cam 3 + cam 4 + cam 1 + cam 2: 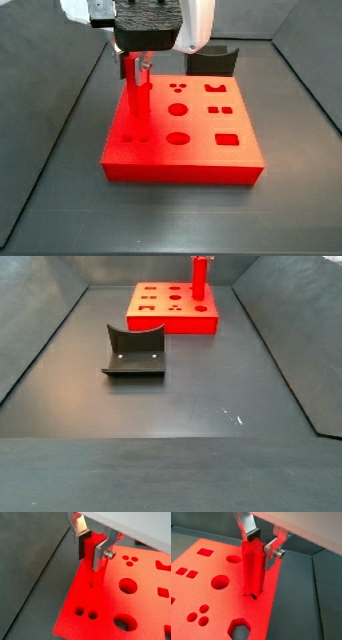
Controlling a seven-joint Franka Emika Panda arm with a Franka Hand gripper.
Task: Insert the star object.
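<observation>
The star object (252, 567) is a long, bright red peg with a star-shaped section. It stands upright between my gripper's (261, 543) silver fingers, which are shut on its upper part. It also shows in a wrist view (90, 562). Its lower end meets the top face of the big flat red block (211, 599) close to one edge, and a thin dark sliver of a hole shows at its foot. How deep it sits cannot be told. In a side view my gripper (136, 66) holds the peg (138, 100) over the block's (181, 165) left part.
The block has several shaped holes, among them round ones (127, 586) and a square one (229, 140). A dark grey curved holder (134, 351) stands on the dark floor apart from the block (167, 318). Sloping dark walls (40, 346) surround the floor.
</observation>
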